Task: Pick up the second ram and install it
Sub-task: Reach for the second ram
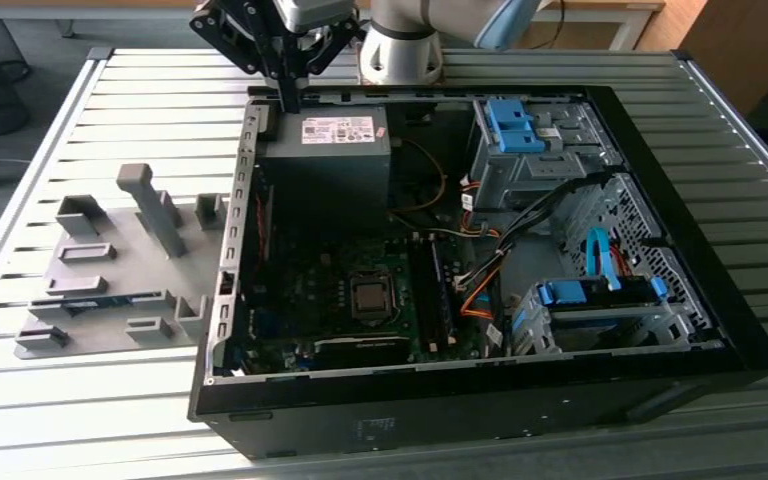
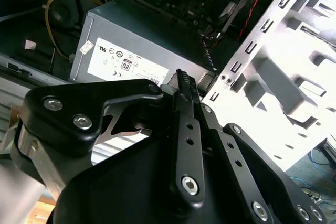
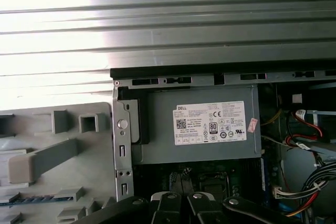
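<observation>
The second ram (image 1: 107, 299) is a thin blue-green stick lying on edge in a slot of the grey holder plate (image 1: 97, 328), at the exterior view's left of the open computer case (image 1: 704, 300). In the first wrist view the ram (image 3: 37, 199) shows as a blue strip between holder blocks. My gripper (image 1: 287, 100) hangs point-down over the case's back left corner, just above the grey power supply (image 1: 328, 150), far from the ram. Its black fingers (image 2: 181, 80) are pressed together with nothing between them.
The long black memory slots (image 1: 431, 290) run beside the processor socket (image 1: 368, 296) on the motherboard. Cables and blue drive cages (image 1: 598, 295) fill the case's right side. Tall grey holder blocks (image 1: 157, 210) stand on the plate. The slatted metal table (image 1: 157, 90) carries everything.
</observation>
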Robot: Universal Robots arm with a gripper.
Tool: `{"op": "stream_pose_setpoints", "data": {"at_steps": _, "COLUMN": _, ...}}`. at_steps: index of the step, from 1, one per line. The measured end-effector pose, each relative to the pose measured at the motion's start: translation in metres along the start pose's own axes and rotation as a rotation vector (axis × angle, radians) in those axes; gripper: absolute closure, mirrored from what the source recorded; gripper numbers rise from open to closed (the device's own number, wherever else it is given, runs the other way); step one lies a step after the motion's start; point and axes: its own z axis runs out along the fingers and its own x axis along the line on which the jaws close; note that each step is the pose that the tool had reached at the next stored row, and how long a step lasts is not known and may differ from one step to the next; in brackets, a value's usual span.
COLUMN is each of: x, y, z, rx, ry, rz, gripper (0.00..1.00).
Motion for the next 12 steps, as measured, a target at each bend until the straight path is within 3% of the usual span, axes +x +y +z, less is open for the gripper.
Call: {"op": "stream_pose_setpoints", "data": {"at_steps": 12, "x": 0.0042, "y": -0.0003, "z": 0.0003, "rx": 0.0, "ry": 0.0, "rz": 0.0, "gripper": 0.9}}
